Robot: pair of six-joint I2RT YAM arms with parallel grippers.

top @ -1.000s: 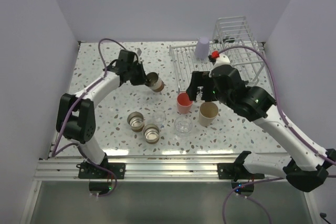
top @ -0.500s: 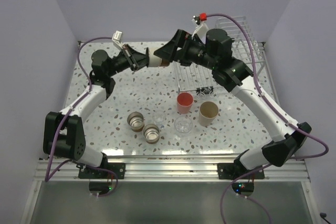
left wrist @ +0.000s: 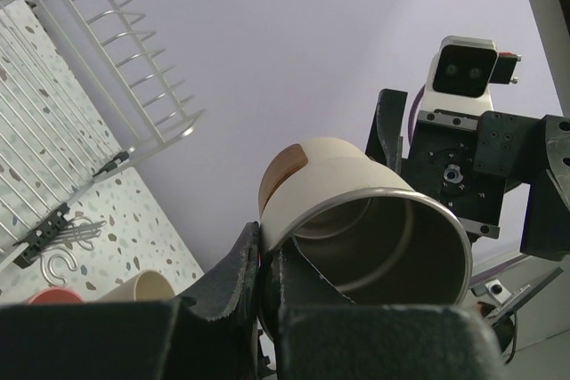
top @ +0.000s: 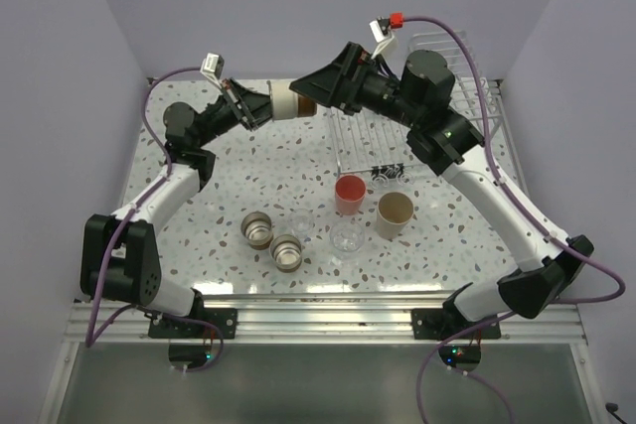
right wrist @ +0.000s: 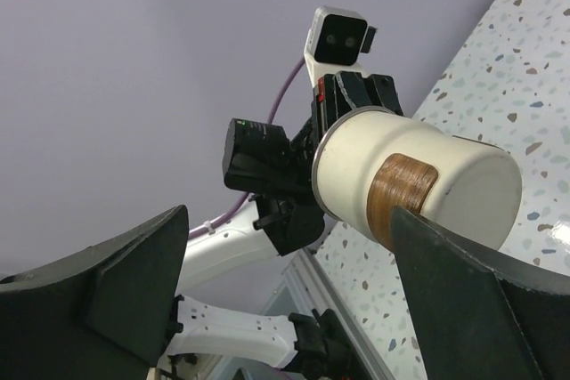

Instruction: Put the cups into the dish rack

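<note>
My left gripper (top: 270, 106) is raised above the table and shut on the rim of a cream cup with a brown band (top: 289, 104), held sideways. In the left wrist view one finger sits inside that cup (left wrist: 365, 220) and one outside. My right gripper (top: 310, 96) faces it with jaws wide open. In the right wrist view the cup's base (right wrist: 419, 175) is close by the tip of one finger (right wrist: 472, 282), not gripped. The dish rack (top: 363, 146) lies behind the right arm.
On the table stand a coral-red cup (top: 349, 194), a beige cup (top: 394, 213), two clear cups (top: 347, 236) (top: 301, 224) and two metallic cups (top: 257, 229) (top: 287, 252). The rack's taller cage (top: 452, 52) rises at the back right.
The left arm lifted the banded cup off the table and toward the middle. The right arm left the coral-red cup and swung up to face it, jaws still open.
</note>
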